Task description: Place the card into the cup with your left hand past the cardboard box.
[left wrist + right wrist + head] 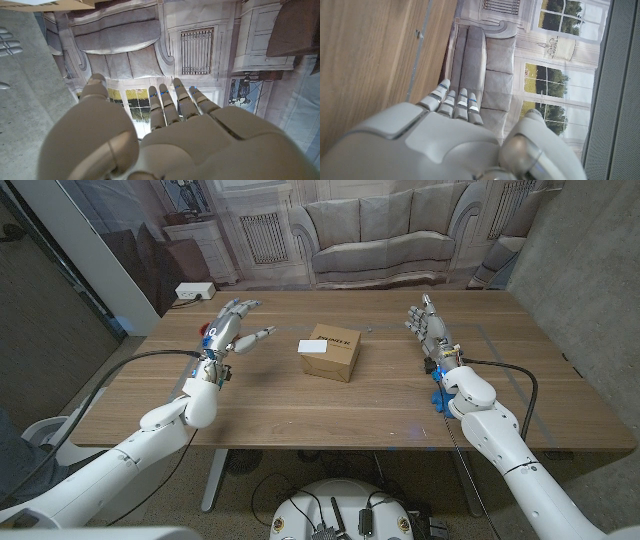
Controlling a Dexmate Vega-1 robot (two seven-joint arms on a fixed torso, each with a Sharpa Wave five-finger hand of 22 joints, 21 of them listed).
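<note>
Card (318, 347) is sitting white and flat on top of the box (335, 352), over its left edge, right about mid-table (380, 405). Left hand (233, 328) is up off the wood on the left side, fingers spread apart with nothing in them, thumb poking toward the box but well apart from it. There's something red (207, 333) just behind that hand, mostly hidden, so can't say for sure if that's the cup. Right hand (428, 327) is over on the right side, fingers straight and close together pointing at the far edge, holding nothing. From the right wrist cam those fingers (455, 103) look lined up side by side over the wood. White power strip (194, 291) sits on the far-left corner.
</note>
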